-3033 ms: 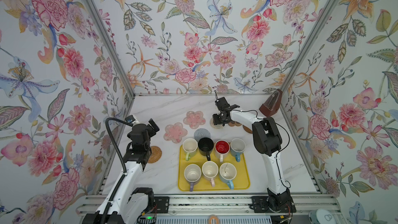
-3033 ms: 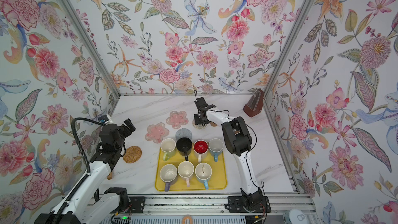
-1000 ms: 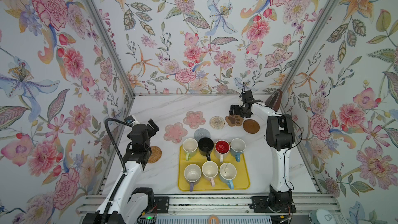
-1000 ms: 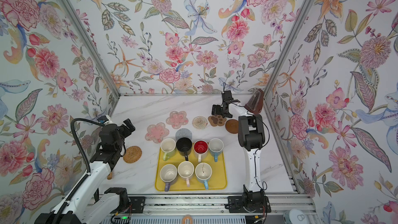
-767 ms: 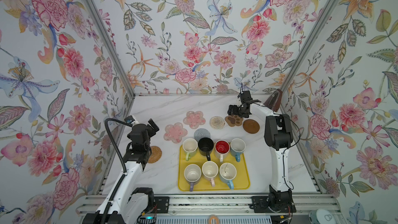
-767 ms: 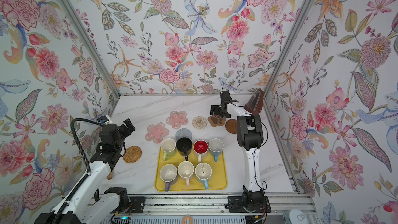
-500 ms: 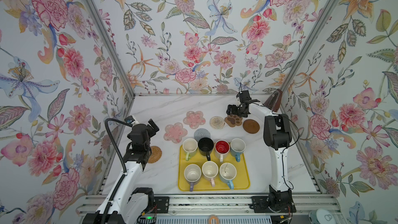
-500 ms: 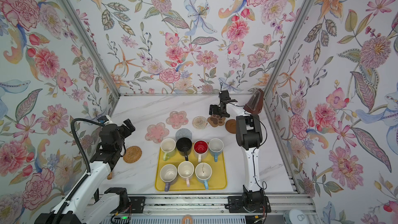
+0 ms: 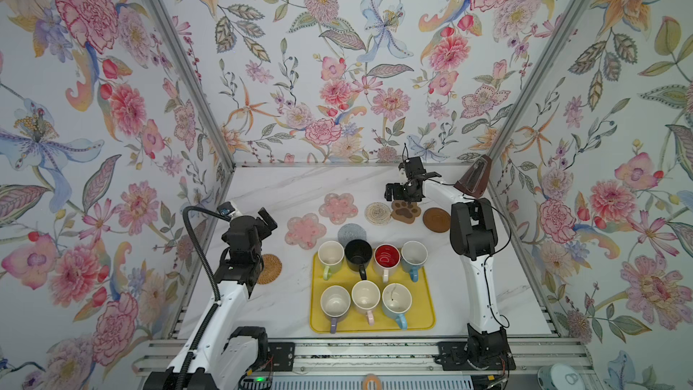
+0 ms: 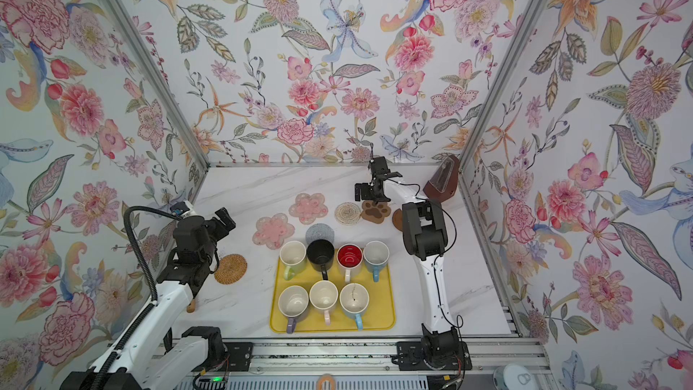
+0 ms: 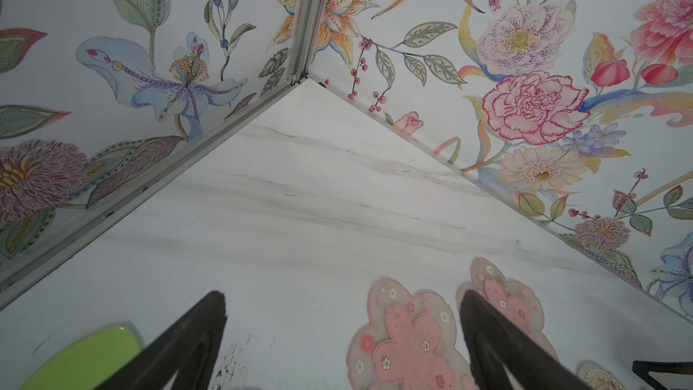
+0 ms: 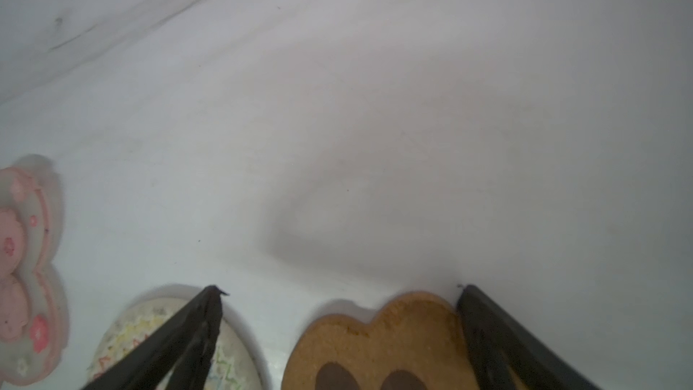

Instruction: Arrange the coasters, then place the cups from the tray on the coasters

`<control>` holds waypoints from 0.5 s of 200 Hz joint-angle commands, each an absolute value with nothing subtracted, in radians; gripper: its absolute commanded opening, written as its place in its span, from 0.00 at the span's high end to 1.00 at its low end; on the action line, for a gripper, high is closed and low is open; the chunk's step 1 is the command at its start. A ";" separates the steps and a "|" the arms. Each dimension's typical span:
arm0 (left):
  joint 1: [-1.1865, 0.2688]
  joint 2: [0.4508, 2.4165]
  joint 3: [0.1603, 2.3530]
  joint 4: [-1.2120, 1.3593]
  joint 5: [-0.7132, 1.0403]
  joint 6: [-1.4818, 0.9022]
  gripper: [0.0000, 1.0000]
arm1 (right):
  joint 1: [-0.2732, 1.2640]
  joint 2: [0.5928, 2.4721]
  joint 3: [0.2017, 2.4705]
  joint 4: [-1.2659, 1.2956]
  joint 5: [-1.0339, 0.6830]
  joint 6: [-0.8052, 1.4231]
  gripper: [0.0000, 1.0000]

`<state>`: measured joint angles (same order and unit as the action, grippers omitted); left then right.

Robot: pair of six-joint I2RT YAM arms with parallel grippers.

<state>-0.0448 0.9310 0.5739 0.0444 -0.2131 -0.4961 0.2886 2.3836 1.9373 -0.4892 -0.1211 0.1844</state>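
Left of the yellow tray [image 9: 423, 318] the left gripper [image 9: 267, 219] hangs empty with jaws spread, all seven cups [image 9: 365, 296] sit on the tray, and beyond its far edge the right gripper [image 9: 398, 192], jaws apart, hovers over the paw-print coaster [image 9: 404, 212].

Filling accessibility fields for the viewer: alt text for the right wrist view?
The right gripper stands open and empty over a white marble table, the lobed edge of a brown paw-print coaster showing between its black fingers. A beige woven round coaster lies partly behind one finger; a pink flower coaster sits at the frame's edge.
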 commanded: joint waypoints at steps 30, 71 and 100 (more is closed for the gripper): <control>-0.037 0.917 0.591 0.029 -0.212 -0.502 0.01 | 0.317 2.393 1.932 -0.538 -0.098 0.152 0.01; -0.037 0.913 0.589 0.029 -0.206 -0.502 0.01 | 0.328 2.366 1.894 -0.537 -0.070 0.156 0.01; -0.037 0.914 0.591 0.028 -0.193 -0.502 0.01 | 0.330 2.348 1.865 -0.530 -0.068 0.158 0.01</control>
